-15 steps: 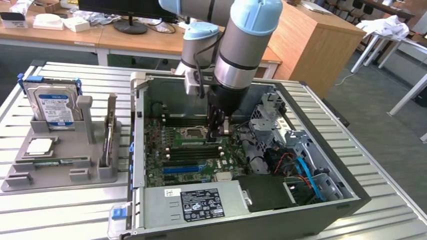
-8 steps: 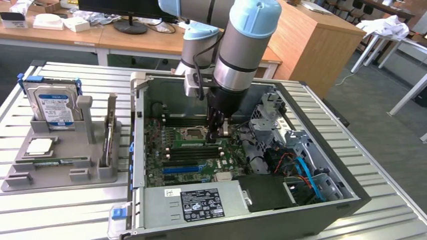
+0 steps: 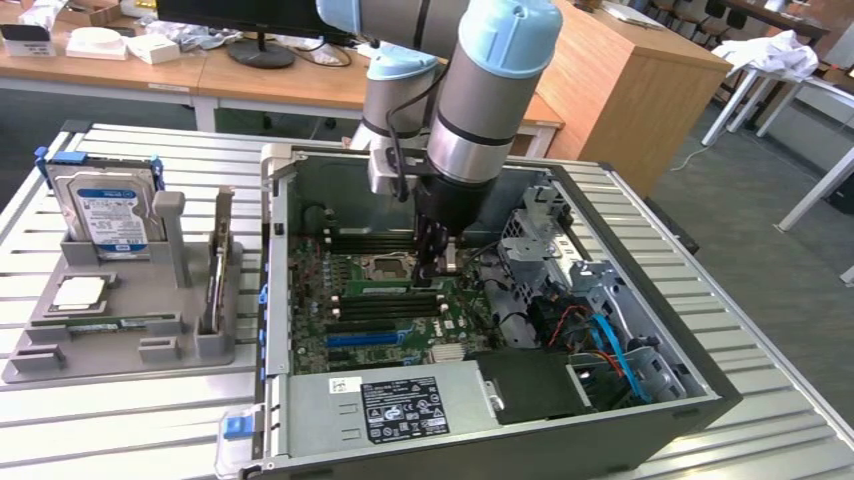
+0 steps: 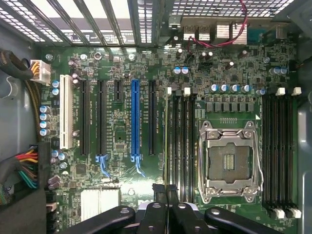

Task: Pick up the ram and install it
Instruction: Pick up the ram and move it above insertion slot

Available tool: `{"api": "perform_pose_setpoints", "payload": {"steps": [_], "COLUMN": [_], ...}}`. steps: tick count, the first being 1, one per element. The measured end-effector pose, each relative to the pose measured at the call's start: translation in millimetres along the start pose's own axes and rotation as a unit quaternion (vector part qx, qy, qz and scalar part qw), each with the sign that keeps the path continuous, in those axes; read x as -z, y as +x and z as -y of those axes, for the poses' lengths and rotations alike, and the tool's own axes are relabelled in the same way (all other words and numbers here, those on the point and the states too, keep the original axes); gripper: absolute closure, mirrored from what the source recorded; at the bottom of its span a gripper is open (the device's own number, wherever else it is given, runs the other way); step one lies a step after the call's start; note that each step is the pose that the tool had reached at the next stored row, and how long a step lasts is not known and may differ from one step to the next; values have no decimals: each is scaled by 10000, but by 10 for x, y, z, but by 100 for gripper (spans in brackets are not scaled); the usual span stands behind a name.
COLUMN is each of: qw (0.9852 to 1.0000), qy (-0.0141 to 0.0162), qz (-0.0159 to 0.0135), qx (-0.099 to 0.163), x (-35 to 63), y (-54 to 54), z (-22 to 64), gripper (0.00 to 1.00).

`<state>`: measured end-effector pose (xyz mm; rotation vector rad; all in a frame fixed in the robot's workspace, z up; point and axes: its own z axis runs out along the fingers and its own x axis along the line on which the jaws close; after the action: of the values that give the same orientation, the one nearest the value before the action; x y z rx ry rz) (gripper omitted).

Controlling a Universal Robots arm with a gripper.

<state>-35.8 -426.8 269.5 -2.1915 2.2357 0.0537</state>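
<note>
Down inside the open computer case [image 3: 278, 300], at 3 o'clock of the gray parts tray [image 3: 80, 365] in the exterior view, with the gripper [image 3: 438, 262] low over the motherboard [image 3: 347, 320]. Pinched narrow at the jaws, apparently on the top edge of the ram [image 4: 166, 136]. Lies in line with the gripper [image 4: 165, 191] in the wrist view, along the outermost of the memory slots just beside the CPU socket [image 4: 229, 161], on the side toward the blue expansion slot [image 4: 135, 122]. Cannot tell whether touching that slot or hanging just above it. Most likely to go wrong through misalignment: pressing down with the stick slightly off the slot line, or tilted end to end, would jam the contact edge on the slot wall, flex the thin board, or let it slip in so slim a grip. Could equally end up 1 slot over, given the empty neighbours packed tight alongside. Might also refuse to seat with the notch reversed or the end latches closed, neither readable here. Worth minding the force too, since a hard push on a crooked stick would load the motherboard itself. Reads as a long, very thin, pale greenish strip seen purely on edge, straight and unbowed; chips and label hidden at this angle. Elsewhere, hard drive [image 3: 114, 215] and square processor chip [image 3: 80, 292] parked in the tray on the slatted tabletop [image 3: 160, 420].
</note>
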Motion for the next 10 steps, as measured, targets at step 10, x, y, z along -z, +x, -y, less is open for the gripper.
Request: {"api": "perform_pose_setpoints", "payload": {"steps": [10], "qw": [10000], "qy": [-1], "qz": [-3], "qx": [0], "x": [-64], "y": [3], "z": [1], "gripper": [89]}}
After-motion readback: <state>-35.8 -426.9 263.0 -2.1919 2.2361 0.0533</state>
